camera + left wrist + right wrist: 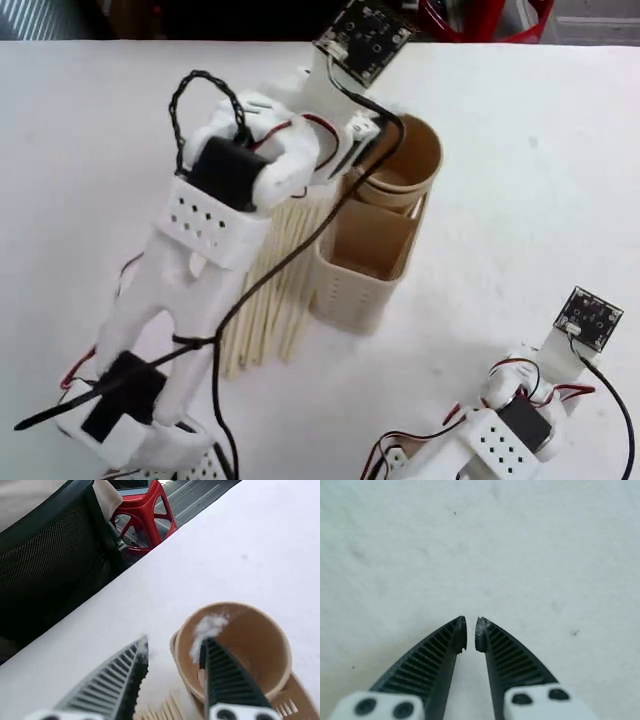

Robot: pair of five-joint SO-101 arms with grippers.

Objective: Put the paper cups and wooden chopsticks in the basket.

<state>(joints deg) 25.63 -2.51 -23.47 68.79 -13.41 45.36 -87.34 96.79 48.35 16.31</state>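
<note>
Brown paper cups, nested one in another, stand at the far end of the beige perforated basket. A fan of wooden chopsticks lies on the table against the basket's left side. The left arm stretches over the chopsticks to the cups. In its wrist view my left gripper is open, straddling the rim of the top cup: one finger inside, the other outside. Chopstick ends and a basket corner show beneath. My right gripper is shut on nothing just above bare table.
The right arm rests at the table's near right corner. Past the far edge of the white table stand a red stool and a black mesh chair. The table to the right of the basket is open.
</note>
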